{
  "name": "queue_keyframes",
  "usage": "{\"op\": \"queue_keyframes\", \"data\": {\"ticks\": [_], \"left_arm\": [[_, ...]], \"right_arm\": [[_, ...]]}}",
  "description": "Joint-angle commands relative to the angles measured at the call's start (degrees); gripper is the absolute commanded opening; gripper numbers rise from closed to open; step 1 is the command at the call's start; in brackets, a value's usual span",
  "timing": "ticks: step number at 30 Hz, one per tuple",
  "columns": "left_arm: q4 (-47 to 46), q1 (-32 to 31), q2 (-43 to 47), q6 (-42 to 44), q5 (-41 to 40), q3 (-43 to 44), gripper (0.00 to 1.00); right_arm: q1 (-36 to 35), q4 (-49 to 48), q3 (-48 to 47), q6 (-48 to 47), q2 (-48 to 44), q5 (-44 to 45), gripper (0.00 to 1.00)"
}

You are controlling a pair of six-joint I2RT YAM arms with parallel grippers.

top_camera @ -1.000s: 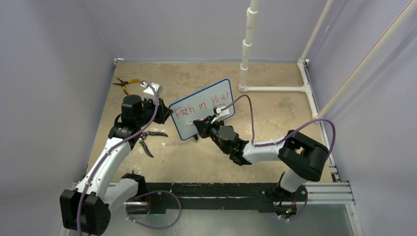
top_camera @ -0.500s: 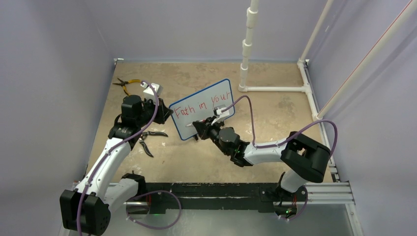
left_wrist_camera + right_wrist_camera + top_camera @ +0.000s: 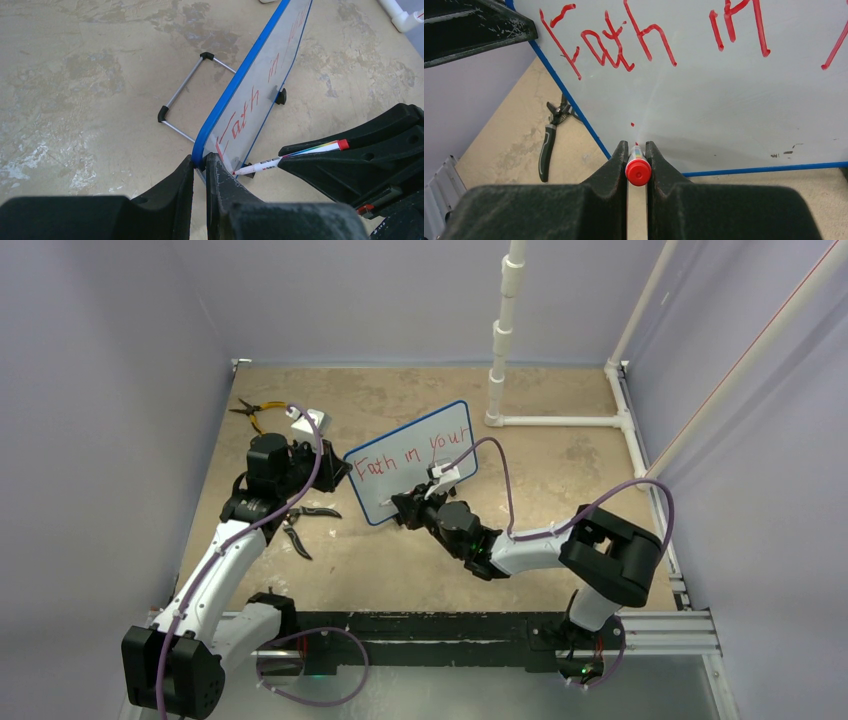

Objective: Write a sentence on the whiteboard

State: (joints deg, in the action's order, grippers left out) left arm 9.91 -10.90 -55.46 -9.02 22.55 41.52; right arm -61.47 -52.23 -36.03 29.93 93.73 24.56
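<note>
The whiteboard (image 3: 724, 110) stands upright mid-table, its left blue edge pinched between the jaws of the left gripper (image 3: 200, 162). The right gripper (image 3: 637, 150) clamps a red-capped marker (image 3: 638, 170), whose tip is at the board's lower left, just below the sentence (image 3: 616, 42).

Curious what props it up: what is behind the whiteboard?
Behind the whiteboard, a thin metal wire stand with black corner caps rests on the table. Where it joins the board is hidden.

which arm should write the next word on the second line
Right. The right gripper holds the marker, tip at the whiteboard in the bare area under the red lettering. The left gripper is clamped on the whiteboard's blue edge, likely steadying it.
</note>
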Motion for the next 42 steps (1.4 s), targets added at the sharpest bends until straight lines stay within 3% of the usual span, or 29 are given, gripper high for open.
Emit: {"op": "queue_keyframes", "data": {"ticks": [1, 17, 42], "left_arm": [[0.17, -0.02, 0.46, -0.4, 1.76, -0.62, 0.0], [-0.07, -0.09, 0.18, -0.48, 1.95, -0.65, 0.0], [-0.15, -0.09, 0.27, -0.5, 2.15, -0.65, 0.0]], "right_arm": [[-0.2, 0.16, -2.79, -0.07, 0.18, 2.6, 0.0], [-0.21, 1.63, -3.17, -0.92, -3.58, 7.51, 0.0], [-0.27, 5.91, -1.16, 1.34, -0.8, 5.3, 0.0]]}}
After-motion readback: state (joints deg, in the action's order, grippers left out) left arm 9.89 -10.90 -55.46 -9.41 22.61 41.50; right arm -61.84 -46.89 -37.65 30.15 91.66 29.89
